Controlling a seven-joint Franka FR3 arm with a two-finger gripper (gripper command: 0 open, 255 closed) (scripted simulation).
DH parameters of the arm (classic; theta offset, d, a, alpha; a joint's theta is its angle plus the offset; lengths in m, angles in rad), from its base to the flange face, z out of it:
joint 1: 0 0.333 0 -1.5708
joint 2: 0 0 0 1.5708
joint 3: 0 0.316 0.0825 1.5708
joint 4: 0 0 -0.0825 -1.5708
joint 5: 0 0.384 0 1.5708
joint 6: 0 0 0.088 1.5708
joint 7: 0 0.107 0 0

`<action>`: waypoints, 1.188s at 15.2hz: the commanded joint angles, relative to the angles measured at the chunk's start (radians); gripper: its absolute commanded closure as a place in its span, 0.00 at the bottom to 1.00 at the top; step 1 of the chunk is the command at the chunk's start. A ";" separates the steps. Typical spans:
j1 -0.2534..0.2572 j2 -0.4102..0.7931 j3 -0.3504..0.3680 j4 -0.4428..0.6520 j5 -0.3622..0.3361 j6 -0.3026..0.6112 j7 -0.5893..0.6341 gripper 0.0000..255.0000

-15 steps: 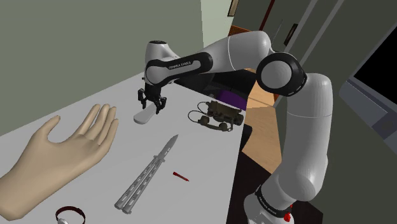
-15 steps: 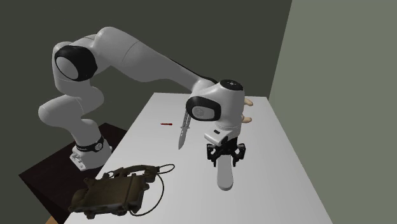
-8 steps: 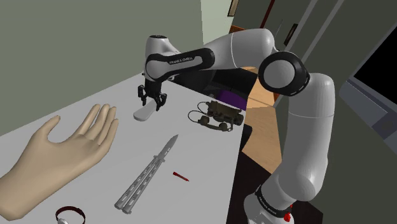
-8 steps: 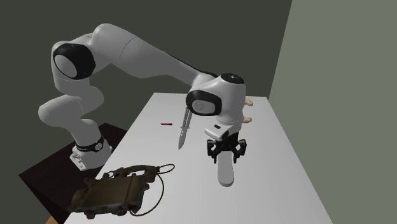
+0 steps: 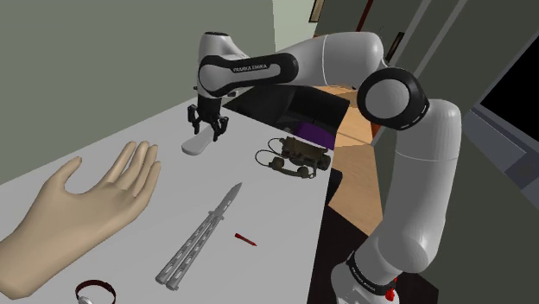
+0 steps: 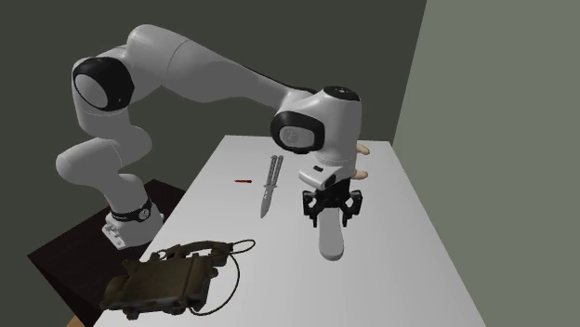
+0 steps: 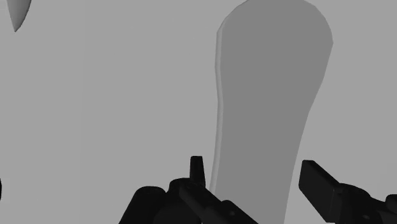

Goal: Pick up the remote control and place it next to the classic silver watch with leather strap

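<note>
The remote control [image 5: 195, 147] is a plain pale, elongated slab held above the white table [image 5: 276, 203]. My gripper [image 5: 210, 128] holds it by its far end. In the second exterior view the gripper [image 6: 330, 212] stands over the remote [image 6: 331, 243]. In the wrist view the remote [image 7: 267, 95] stretches away from the gripper [image 7: 253, 167], and the two black fingers stand apart on either side of its near end. The watch [image 5: 93, 292], a silver case on a dark red strap, lies at the table's near corner in the shoulder view's lower left.
A large beige model hand [image 5: 86, 203] lies between the remote and the watch. A silver butterfly knife [image 5: 200, 237] and a small red piece [image 5: 245, 239] lie mid-table. An olive device with a cable [image 5: 298, 155] sits near the table's edge toward the stand.
My gripper has risen a little together with the remote. The remote has stayed in my grip.
</note>
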 commanded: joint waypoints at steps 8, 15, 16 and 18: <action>0.006 -0.054 0.011 0.023 0.013 -0.075 0.009 1.00; 0.050 -0.234 0.060 -0.231 0.051 0.005 0.107 1.00; 0.058 -0.256 0.068 -0.261 0.057 0.013 0.122 1.00; 0.074 -0.299 0.084 -0.316 0.070 0.028 0.152 1.00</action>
